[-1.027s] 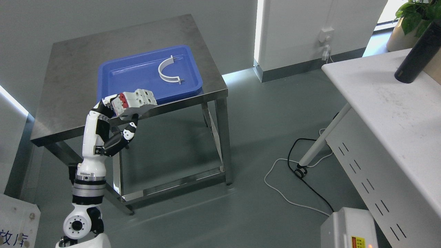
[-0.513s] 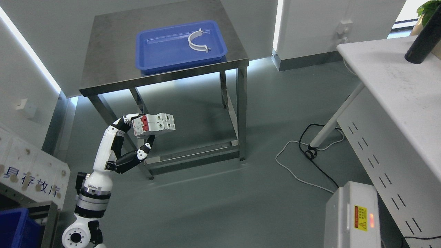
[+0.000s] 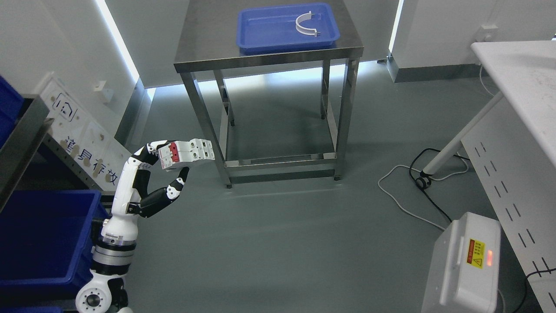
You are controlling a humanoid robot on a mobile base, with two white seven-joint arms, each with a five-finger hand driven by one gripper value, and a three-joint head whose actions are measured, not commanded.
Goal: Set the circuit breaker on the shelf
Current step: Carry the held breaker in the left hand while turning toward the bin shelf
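My left hand (image 3: 167, 167) is shut on the circuit breaker (image 3: 187, 152), a white block with a red switch, and holds it in the air above the grey floor, left of the steel table's front left leg. The left arm rises from the lower left corner. A metal shelf (image 3: 21, 130) with blue bins (image 3: 43, 234) shows at the left edge, just left of the arm. The right hand is out of view.
A steel table (image 3: 265, 61) stands at top centre with a blue tray (image 3: 286, 26) holding a white curved clamp (image 3: 307, 24). A white table (image 3: 521, 87) is at the right, a white box (image 3: 467, 265) at the lower right, cables (image 3: 417, 182) on the floor.
The camera has swung left and back: the steel table has shifted up and right in the picture, the shelf and blue bins have come into view. The hand still holds the breaker.
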